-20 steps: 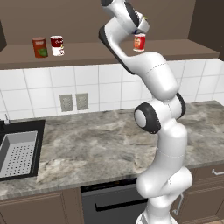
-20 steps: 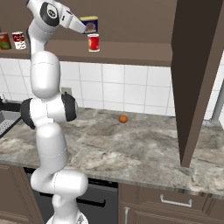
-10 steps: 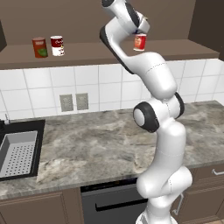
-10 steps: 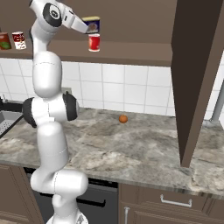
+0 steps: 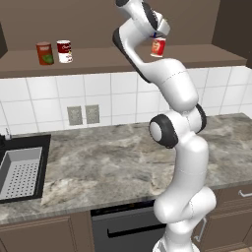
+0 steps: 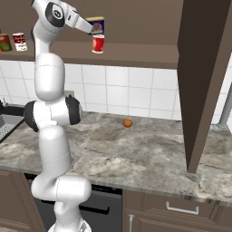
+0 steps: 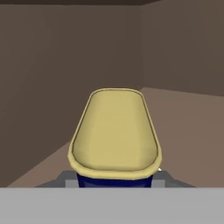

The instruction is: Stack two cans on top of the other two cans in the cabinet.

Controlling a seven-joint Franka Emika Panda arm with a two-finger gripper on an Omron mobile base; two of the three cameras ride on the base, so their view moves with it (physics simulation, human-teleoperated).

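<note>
Jaws of your gripper (image 6: 94, 28) were closed on the small dark blue can with the yellow label (image 6: 97, 22), held up inside the cabinet (image 5: 113, 61), clear of its open shelf ledge. From the hand camera you looked straight onto that can's pale yellow face, with a strip of dark blue below it and the brown back wall and shelf behind. Directly beneath the held can, the bright red can (image 6: 98, 44) with the pale centre label stood upright on the ledge; whether the two touched, you could not tell. Far along the same ledge to the robot's left, well apart from the arm, stood the two other cans side by side: the dull orange-red can with the green patch (image 5: 44, 53) and, just beside it, the red-topped, white-bottomed can. Both had bare tops, so no stacking was done yet. You appeared to be at the placing step for the first can. The next move likely called for staying over the bright red can with the held can kept upright, centring it over that top, then lowering gently before releasing, since an off-centre landing could tip it.
</note>
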